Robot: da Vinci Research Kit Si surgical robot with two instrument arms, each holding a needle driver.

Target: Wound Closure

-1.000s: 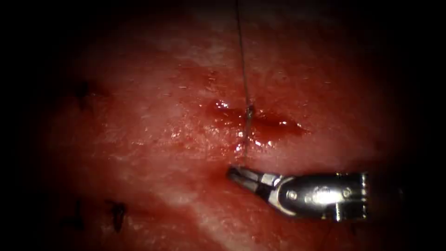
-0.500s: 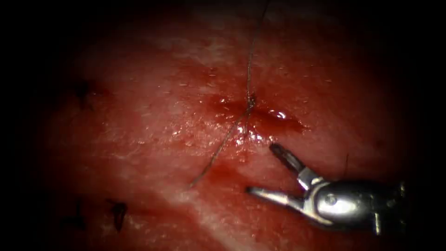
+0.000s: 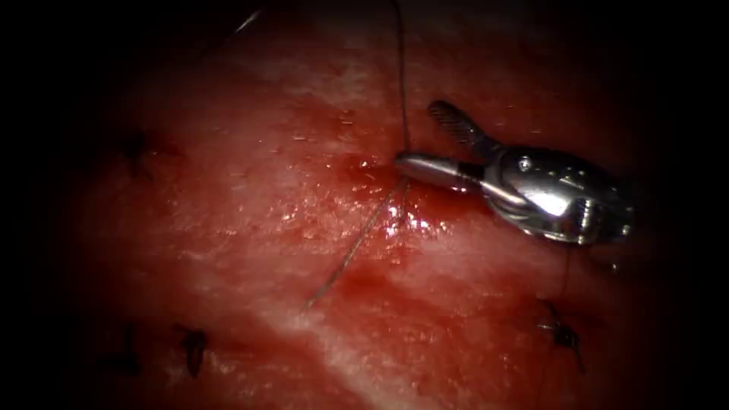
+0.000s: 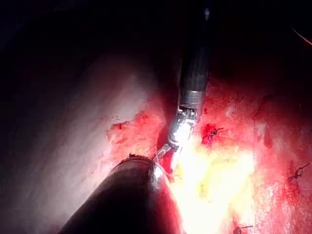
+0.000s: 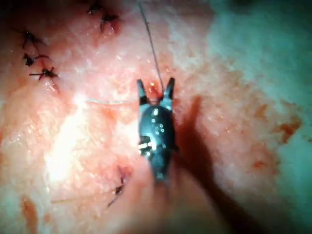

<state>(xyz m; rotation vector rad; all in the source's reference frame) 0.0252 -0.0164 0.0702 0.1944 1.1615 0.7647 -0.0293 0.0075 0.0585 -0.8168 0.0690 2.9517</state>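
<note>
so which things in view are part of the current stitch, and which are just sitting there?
In play:
- right tool, jaws open, holding nothing
- thread running up from the cut
- loose thread tail lying on the tissue, lower left of the cut

Lying about:
- finished knots with cut ends
- another knot lower right
- red fluid in the cut
</note>
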